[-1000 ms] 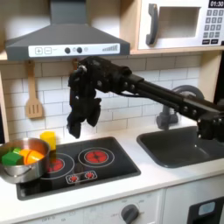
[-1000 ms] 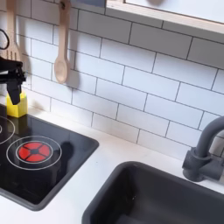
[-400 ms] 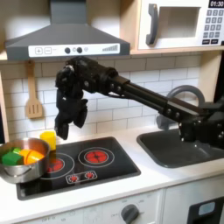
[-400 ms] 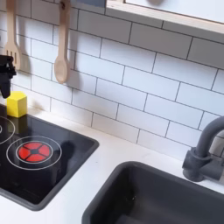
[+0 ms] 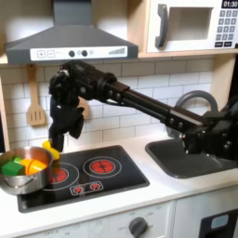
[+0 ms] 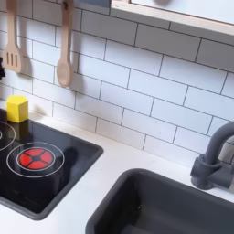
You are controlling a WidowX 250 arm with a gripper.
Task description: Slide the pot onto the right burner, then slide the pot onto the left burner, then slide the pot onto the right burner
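A toy kitchen with white tiled walls, a grey hood and a pale counter holds a black stove at the first exterior view's left. Furthest left in that view, a wooden spatula hangs on the tiles, and below it the pot sits at the stove's left edge, overhanging it and just beside the left burner, partly over that burner's rim; orange, green and yellow food pieces lie inside it. A yellow block stands behind the pot, near the back of the stove. Above the block hangs the gripper, pointing down, apart from the pot; its dark fingers blur against the arm, so whether the claw is wide or narrow I cannot tell. The right burner lies bare next to the left one. The black arm stretches rightwards across the tiles to its base by the dark sink and grey tap, with a microwave above. In the second exterior view, two wooden utensils hang on the wall at the left, the block stands behind the stove, a red burner split by a black cross shows, and the sink and tap fill the right.
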